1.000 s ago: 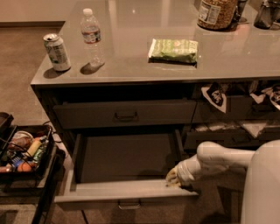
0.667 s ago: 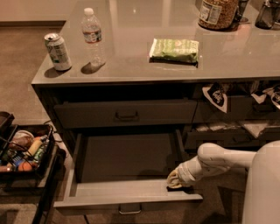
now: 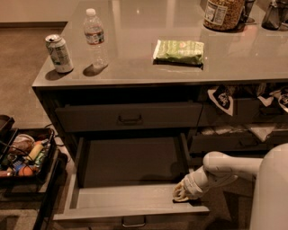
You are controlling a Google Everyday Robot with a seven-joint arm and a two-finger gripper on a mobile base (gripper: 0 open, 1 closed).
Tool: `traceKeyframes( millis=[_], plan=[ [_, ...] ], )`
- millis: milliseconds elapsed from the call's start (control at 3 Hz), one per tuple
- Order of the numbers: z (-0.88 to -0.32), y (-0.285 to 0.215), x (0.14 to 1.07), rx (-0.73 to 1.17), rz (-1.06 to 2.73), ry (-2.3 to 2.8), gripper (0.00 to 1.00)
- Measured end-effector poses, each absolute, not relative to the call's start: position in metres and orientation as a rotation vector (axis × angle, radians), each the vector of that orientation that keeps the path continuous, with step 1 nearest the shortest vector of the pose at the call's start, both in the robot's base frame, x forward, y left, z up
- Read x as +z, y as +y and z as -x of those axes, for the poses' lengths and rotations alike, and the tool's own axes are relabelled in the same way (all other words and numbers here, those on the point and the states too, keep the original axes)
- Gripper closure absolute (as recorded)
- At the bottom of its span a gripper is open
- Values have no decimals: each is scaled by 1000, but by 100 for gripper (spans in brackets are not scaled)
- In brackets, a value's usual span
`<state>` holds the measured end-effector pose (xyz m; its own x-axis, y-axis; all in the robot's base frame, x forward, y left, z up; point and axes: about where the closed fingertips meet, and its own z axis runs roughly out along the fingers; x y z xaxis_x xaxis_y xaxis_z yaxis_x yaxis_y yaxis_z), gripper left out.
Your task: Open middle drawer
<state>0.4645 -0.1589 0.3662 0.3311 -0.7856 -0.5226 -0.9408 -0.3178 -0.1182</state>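
The tray cart (image 3: 33,131) stands just beside the left side of the middle drawer (image 3: 126,200). This drawer is extended well out below the closed top drawer (image 3: 130,117), under the near edge of the worktop (image 3: 135,67).

Risk: further pulling may hit the end stop or skew the drawer, because the end effector (image 3: 182,194) bears on the front panel's right end, off the central handle (image 3: 133,221). Whether it is gripping cannot be told.

No lettering can be read; the soda can (image 3: 59,53), the water bottle (image 3: 95,38), the green snack packet (image 3: 179,51) and the jar (image 3: 223,13) on the counter (image 3: 135,69) bear labels, their print illegible; the gripper (image 3: 182,194) sits at the front right corner of the open middle drawer (image 3: 130,161).
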Motion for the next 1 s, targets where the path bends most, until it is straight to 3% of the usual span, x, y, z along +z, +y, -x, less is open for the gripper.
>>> traceKeyframes(
  millis=[667, 1000],
  plan=[
    [-447, -160, 366, 505, 2218, 1502, 100],
    [-460, -155, 366, 396, 2228, 1393, 100]
  ],
)
